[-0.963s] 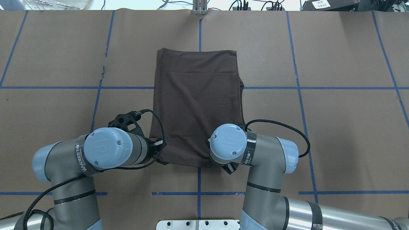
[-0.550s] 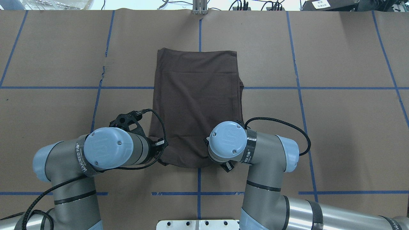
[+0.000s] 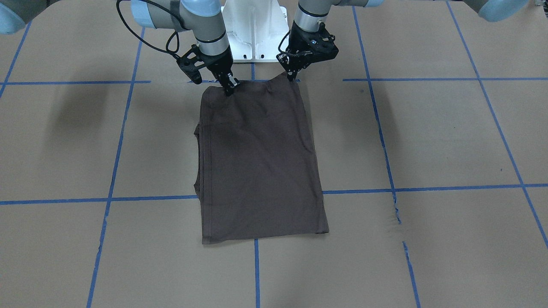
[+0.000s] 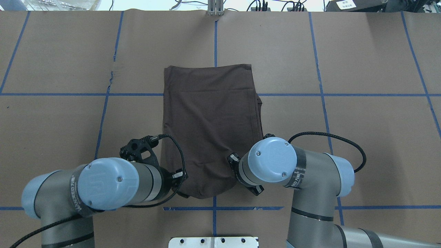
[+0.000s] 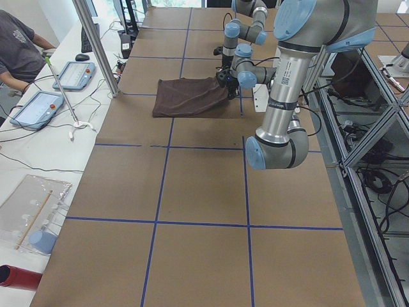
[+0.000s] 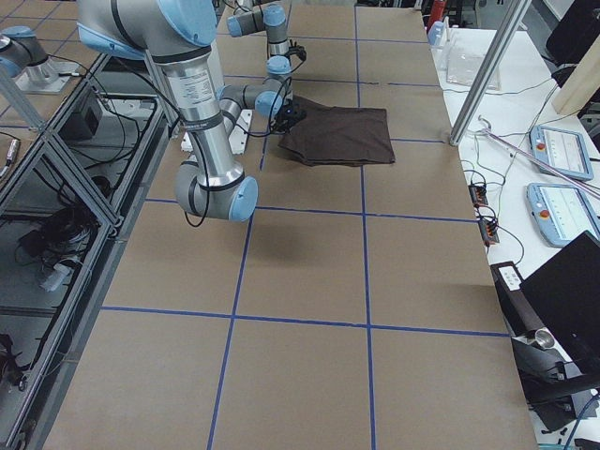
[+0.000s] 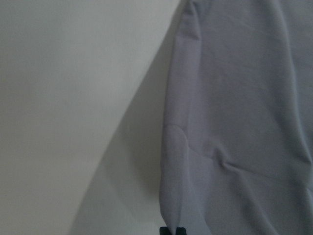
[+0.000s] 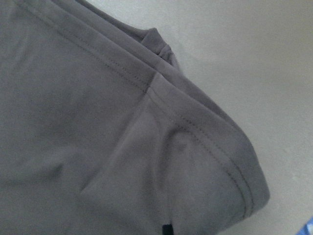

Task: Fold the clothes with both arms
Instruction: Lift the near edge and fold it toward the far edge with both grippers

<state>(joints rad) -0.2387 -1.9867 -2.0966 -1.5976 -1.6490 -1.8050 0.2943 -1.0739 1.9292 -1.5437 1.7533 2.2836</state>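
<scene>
Black left gripper (image 3: 291, 76) and right gripper (image 3: 229, 89), pinching near corners of the folded dark grey-brown thin T-shirt (image 4: 210, 124), have dragged it toward six o'clock overhead, likely positioning it for another fold.

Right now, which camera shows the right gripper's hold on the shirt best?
The front-facing view: the right gripper pinches the shirt at its corner, unobstructed. Overhead, the right arm hides the pinch; the side views show it tiny; the right wrist camera shows mostly fabric.

Dark brown T-shirt (image 4: 210, 127); tan table (image 4: 372, 144) gridded with blue lines (image 4: 344, 94).
</scene>
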